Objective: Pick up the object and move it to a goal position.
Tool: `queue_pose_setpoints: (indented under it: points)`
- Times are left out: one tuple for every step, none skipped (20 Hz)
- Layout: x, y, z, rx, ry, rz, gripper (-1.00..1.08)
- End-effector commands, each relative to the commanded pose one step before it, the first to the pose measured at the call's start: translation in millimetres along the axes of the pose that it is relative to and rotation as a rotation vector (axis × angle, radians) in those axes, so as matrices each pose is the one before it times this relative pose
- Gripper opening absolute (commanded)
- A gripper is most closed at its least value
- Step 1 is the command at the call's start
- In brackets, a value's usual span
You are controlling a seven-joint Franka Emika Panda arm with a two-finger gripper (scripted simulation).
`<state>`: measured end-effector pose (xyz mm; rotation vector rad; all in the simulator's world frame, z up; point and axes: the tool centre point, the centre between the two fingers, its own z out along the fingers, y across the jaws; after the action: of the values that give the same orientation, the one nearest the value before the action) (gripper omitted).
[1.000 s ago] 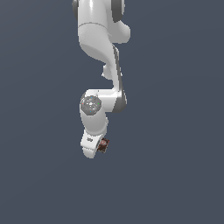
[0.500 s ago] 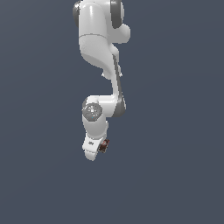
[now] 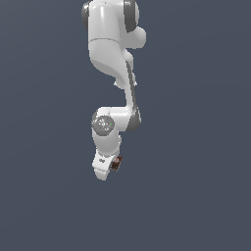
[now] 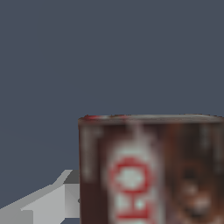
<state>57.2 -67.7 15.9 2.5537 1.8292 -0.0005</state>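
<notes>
End effector [image 3: 112, 169] gripping box [image 4: 151, 170]; red-and-white label legible only from wrist.

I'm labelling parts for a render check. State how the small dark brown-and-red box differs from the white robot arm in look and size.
Colour: the small dark brown-and-red box is dark with a red and white label, while the white robot arm is glossy white with grey joints.
Shape: the box is flat-faced and rectangular; the arm is rounded and jointed.
Size: the box is tiny beside the arm.
Shared: both stand against the same plain dark grey-blue background.
</notes>
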Motion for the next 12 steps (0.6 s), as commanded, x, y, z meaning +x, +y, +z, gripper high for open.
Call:
queue_pose_setpoints:
  points:
    - [0.32,-0.09,0.19,0.00016,0.00017,-0.00046,-1.00]
    - [0.17,-0.09,-0.25,0.00000,0.00000,0.00000,-1.00]
    - [0.51,-0.28,-0.75,0.00000,0.00000,0.00000,-1.00]
    - [0.86,-0.47,-1.25,0.00000,0.00000,0.00000,-1.00]
    - [1.20,-0.66,-1.76,0.00000,0.00000,0.00000,-1.00]
    - [1.55,-0.86,-2.27,0.00000,0.00000,0.00000,-1.00]
    - [1.91,-1.05,-2.80,0.00000,0.00000,0.00000,-1.00]
    - [2.27,-1.25,-3.33,0.00000,0.00000,0.00000,-1.00]
    - [2.64,-1.45,-3.88,0.00000,0.00000,0.00000,-1.00]
    - [3.00,-1.66,-4.53,-0.00025,-0.00041,0.00007,-1.00]
    - [3.42,-1.87,-5.02,0.00000,0.00000,0.00000,-1.00]
    - [3.82,-2.09,-5.62,0.00000,0.00000,0.00000,-1.00]
